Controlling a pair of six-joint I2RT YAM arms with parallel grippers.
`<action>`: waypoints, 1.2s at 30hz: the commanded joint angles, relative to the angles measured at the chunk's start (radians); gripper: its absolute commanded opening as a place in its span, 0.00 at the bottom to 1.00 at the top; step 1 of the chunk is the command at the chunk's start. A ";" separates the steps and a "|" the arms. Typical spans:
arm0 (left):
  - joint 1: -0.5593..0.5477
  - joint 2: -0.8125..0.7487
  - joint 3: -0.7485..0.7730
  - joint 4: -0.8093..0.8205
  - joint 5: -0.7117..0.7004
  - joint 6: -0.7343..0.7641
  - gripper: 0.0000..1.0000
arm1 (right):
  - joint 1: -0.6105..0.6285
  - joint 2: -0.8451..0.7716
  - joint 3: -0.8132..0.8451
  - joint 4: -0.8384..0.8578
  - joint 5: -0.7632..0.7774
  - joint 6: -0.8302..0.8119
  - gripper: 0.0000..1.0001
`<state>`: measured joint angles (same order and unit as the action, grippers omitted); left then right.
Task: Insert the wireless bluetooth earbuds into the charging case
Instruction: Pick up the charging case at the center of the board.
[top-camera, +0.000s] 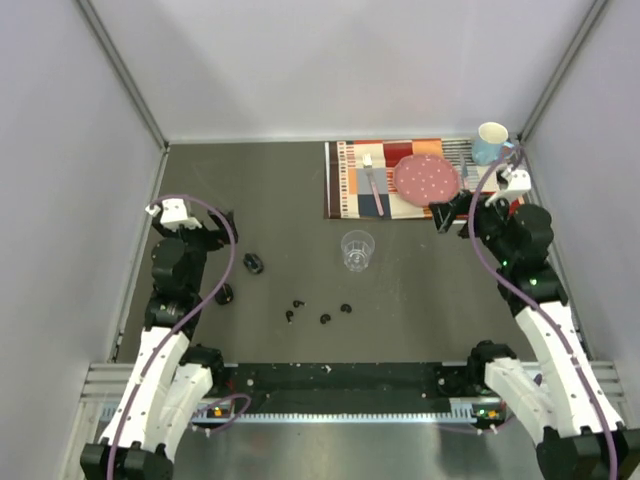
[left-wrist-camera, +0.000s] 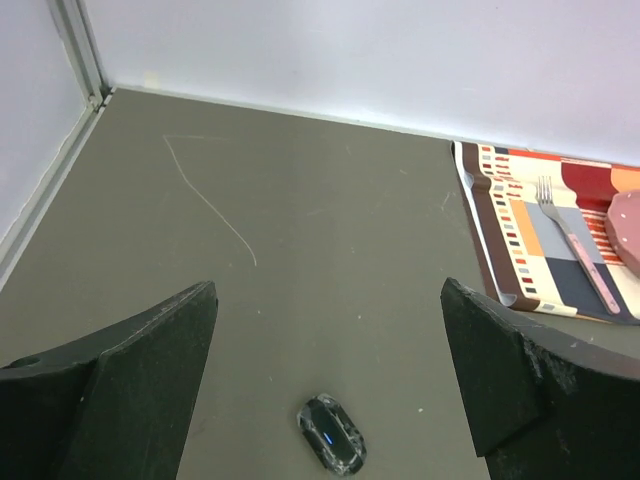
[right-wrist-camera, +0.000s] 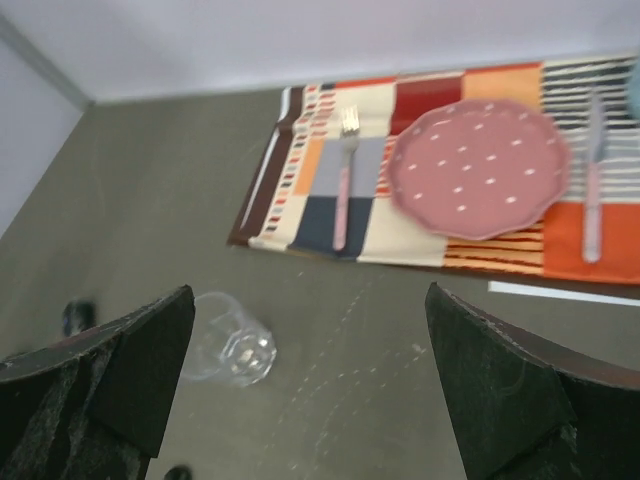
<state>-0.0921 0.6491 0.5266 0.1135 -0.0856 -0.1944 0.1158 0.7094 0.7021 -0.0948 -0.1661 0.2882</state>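
Both sets of jaws are spread wide, gripping nothing. I see the left gripper (left-wrist-camera: 330, 375) above a charging case (left-wrist-camera: 332, 436). The right gripper (right-wrist-camera: 310, 375) is by the placemat (right-wrist-camera: 330, 215), with the clear cup (right-wrist-camera: 232, 345) to its left. Four earbuds (top-camera: 325, 319) lie loose on the table (top-camera: 420, 300), outside any case.

Dark grey table (top-camera: 420, 320) with striped placemat (top-camera: 350, 195), clear cup (top-camera: 357, 250), black cases (top-camera: 254, 263), tiny earbuds (top-camera: 325, 319)

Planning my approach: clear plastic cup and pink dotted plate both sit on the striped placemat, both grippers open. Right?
No: the clear plastic cup stands on the grey table, off the striped placemat, as the top external view shows. The pink dotted plate is on the mat; left gripper and right gripper are open.
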 joint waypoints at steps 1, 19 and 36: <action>0.002 -0.051 0.073 -0.104 -0.064 -0.052 0.99 | 0.002 0.078 0.195 -0.189 -0.194 0.074 0.99; 0.002 -0.201 0.115 -0.462 0.116 0.064 0.99 | 0.180 0.120 0.200 -0.147 -0.218 -0.019 0.99; 0.002 -0.259 0.092 -0.485 -0.095 0.055 0.99 | 0.605 0.495 0.355 -0.206 0.138 -0.141 0.99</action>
<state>-0.0921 0.4053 0.6266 -0.3817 -0.1280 -0.1364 0.6617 1.1458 0.9684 -0.3344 -0.0982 0.1814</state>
